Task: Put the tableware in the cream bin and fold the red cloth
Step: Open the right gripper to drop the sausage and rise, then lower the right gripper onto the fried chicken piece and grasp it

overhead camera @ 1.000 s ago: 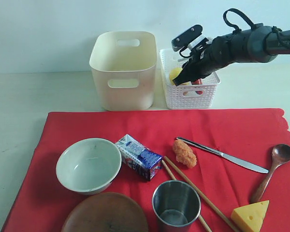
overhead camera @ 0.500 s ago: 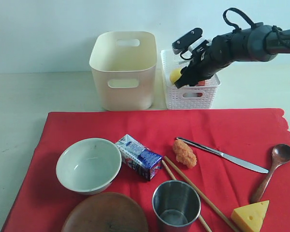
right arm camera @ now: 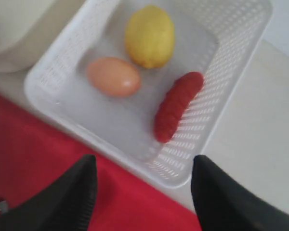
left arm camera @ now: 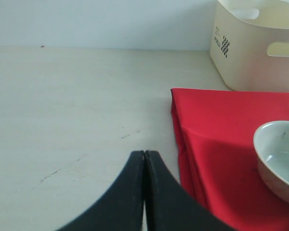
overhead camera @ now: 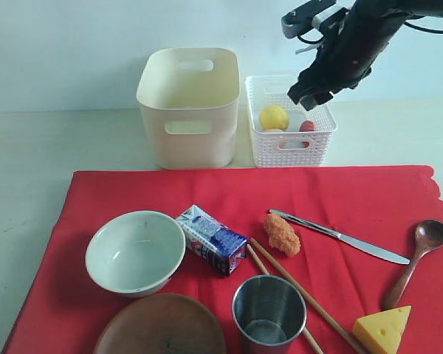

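"Right wrist view: are those jaws holding anything?"

"No. The right gripper [right arm camera: 144,163] hangs spread and empty above the white basket [right arm camera: 231,48]. The left gripper [left arm camera: 144,156] is pressed shut over the table [left arm camera: 62,106], beside the red cloth [left arm camera: 216,130]."

"And the tableware?"

"All on the cloth. The cream bin [overhead camera: 188,144] looks empty, though its floor is hidden. Next, I'd judge, a reach down for the knife [overhead camera: 340,236]."

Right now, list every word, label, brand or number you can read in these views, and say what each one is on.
Nothing can be quoted; no text is legible.
Cream bin: a small dark label with a checkered square and a line of letters beside it, too small to read.
Carton: blue and white print, too blurred to make out any word.
No other writing shows.
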You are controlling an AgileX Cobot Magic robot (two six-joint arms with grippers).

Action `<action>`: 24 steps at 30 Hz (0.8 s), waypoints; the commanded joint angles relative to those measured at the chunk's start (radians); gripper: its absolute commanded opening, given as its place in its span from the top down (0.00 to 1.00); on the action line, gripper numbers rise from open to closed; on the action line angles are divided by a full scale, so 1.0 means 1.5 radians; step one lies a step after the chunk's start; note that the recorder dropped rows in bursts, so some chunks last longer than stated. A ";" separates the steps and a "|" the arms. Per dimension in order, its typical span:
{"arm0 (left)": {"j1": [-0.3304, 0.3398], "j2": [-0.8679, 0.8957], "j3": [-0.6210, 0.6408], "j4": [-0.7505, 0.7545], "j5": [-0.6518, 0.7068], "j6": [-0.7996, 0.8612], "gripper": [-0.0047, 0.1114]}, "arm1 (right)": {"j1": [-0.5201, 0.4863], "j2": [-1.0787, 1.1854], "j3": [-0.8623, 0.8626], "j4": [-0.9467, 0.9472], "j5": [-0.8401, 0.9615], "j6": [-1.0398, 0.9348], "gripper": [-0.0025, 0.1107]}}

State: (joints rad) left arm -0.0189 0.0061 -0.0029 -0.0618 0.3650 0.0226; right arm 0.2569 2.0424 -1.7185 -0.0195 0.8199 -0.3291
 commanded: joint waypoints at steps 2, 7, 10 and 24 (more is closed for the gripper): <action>-0.003 -0.004 0.002 0.000 -0.008 -0.001 0.96 | -0.001 -0.010 0.000 0.146 0.070 -0.042 0.48; -0.003 -0.004 0.002 0.000 -0.008 -0.001 0.96 | -0.001 -0.019 0.039 0.172 0.114 -0.044 0.52; -0.003 -0.004 0.002 0.000 -0.008 -0.001 0.96 | -0.001 -0.036 0.090 0.174 0.113 -0.042 0.53; -0.003 -0.004 0.002 0.000 -0.008 -0.001 0.96 | 0.130 -0.101 0.297 0.152 0.004 -0.008 0.53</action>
State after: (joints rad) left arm -0.0189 0.0061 -0.0029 -0.0618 0.3650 0.0226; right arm 0.4253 1.8791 -1.2785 0.2607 0.8623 -0.3812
